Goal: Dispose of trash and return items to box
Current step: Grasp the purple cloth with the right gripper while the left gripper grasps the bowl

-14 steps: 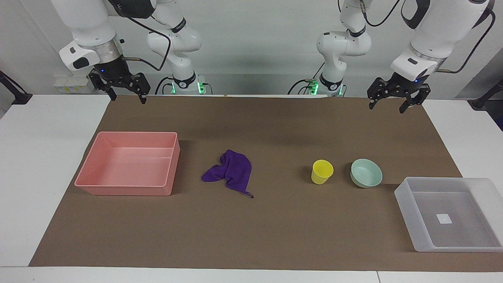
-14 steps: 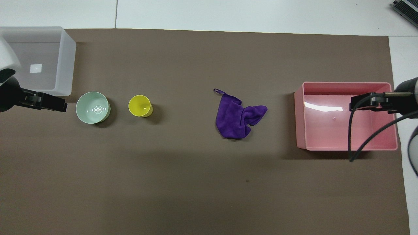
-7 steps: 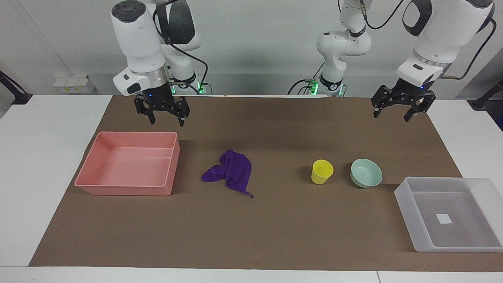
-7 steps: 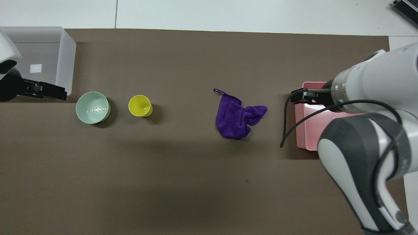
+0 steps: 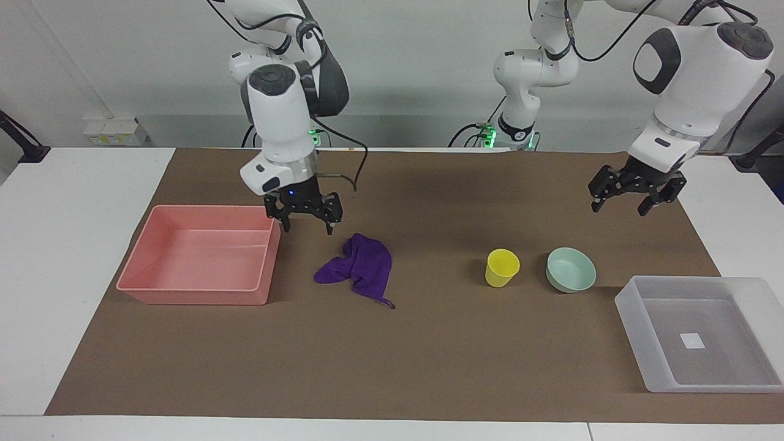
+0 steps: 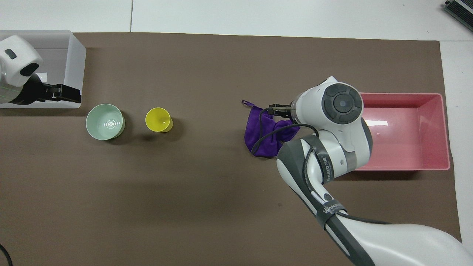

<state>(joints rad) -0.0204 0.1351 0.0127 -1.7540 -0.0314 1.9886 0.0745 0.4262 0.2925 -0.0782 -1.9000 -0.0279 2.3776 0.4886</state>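
Note:
The purple cloth [image 5: 361, 266] lies crumpled on the brown mat, its loop pointing away from the robots; it also shows in the overhead view [image 6: 263, 137]. The yellow cup [image 5: 502, 267] [image 6: 158, 119] and the mint-green bowl [image 5: 571, 269] [image 6: 105, 121] stand side by side. The translucent box [image 5: 629, 309] [image 6: 77, 62] sits at the left arm's end, holding only its white sticker. My right gripper [image 5: 306, 225] [image 6: 280, 110] hangs open over the cloth's edge by the pink tray, not touching it. My left gripper [image 5: 620, 205] [image 6: 74, 99] hangs open over the mat near the bowl.
A pink opaque tray [image 5: 196, 296] [image 6: 402, 167] stands beside the cloth, toward the right arm's end. The brown mat [image 5: 429, 355] covers the white table. In the overhead view the right arm [image 6: 325, 147] hides part of the cloth and the pink tray's corner.
My right gripper has swung from beside the pink tray's end, across it, down to the cloth's edge. My left gripper has dropped lower toward the bowl. Cloth, cup, bowl and both trays have not moved.

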